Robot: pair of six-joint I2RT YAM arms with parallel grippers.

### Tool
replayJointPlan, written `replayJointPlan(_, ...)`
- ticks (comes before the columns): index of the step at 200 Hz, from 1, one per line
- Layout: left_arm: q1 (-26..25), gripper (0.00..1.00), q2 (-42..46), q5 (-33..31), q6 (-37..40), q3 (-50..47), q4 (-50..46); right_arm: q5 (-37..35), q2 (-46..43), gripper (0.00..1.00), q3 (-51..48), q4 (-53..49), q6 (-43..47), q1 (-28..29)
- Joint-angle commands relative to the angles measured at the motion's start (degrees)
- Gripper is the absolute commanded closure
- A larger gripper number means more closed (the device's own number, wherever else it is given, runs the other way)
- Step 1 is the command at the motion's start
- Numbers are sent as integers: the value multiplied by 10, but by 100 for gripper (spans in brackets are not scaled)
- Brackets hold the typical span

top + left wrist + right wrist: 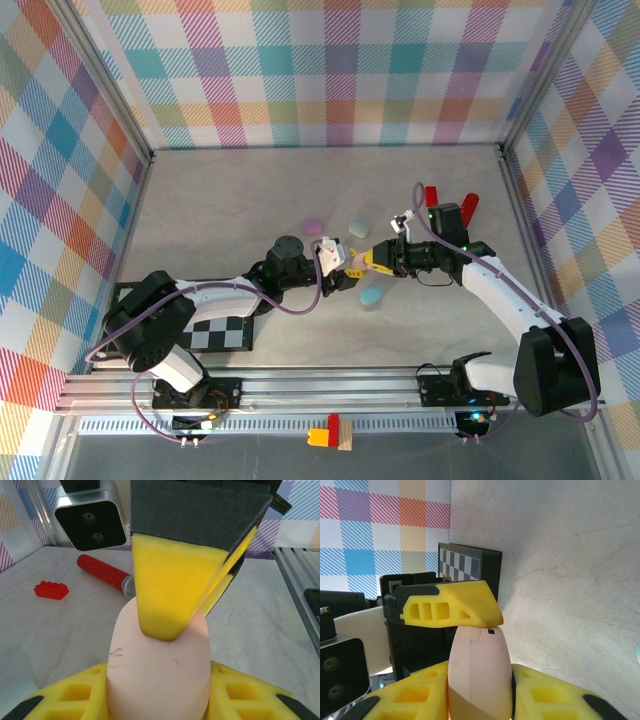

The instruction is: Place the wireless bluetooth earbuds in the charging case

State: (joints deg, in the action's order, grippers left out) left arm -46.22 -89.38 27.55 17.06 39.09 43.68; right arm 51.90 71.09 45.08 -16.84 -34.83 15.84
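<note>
A pale pink oval charging case (pixel 159 670) is held off the table between both arms. My left gripper (pixel 159 690) is shut on its near end, yellow fingers (pixel 70 700) flanking it. My right gripper (pixel 480 690) is shut on the other end of the same case (pixel 480 655), its fingertips (pixel 165 590) coming down onto the case in the left wrist view. From above, the left gripper (pixel 345 267) and the right gripper (pixel 376 258) meet tip to tip at mid-table. The case looks closed, with a seam along it. The earbuds are out of view.
Other pastel cases lie around the grippers: a lilac one (pixel 315 224), a mint one (pixel 358 230) and a blue one (pixel 372 296). A red brick (pixel 50 590) and a red toy microphone (pixel 102 572) lie behind. A checkerboard plate (pixel 215 335) sits at the near left.
</note>
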Motion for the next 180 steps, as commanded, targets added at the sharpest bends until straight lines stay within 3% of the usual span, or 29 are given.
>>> replayJointPlan(1,6,58,17,11,-19,9,44,9,-5,75,10,23,-23,3)
replayJointPlan(26,34,38,-2,25,-105,-12,162,16,-22,77,11,64,-63,0)
replayJointPlan(60,54,23,-33,53,-187,-27,322,36,-42,81,7,163,-170,-15)
replayJointPlan(98,57,18,-24,65,-197,-12,333,66,-34,91,-20,406,-397,-24)
replayJointPlan(146,79,19,-36,115,-210,30,336,96,-3,97,-23,605,-547,-24)
replayJointPlan(180,94,21,-39,136,-214,60,337,96,6,100,-29,636,-582,-24)
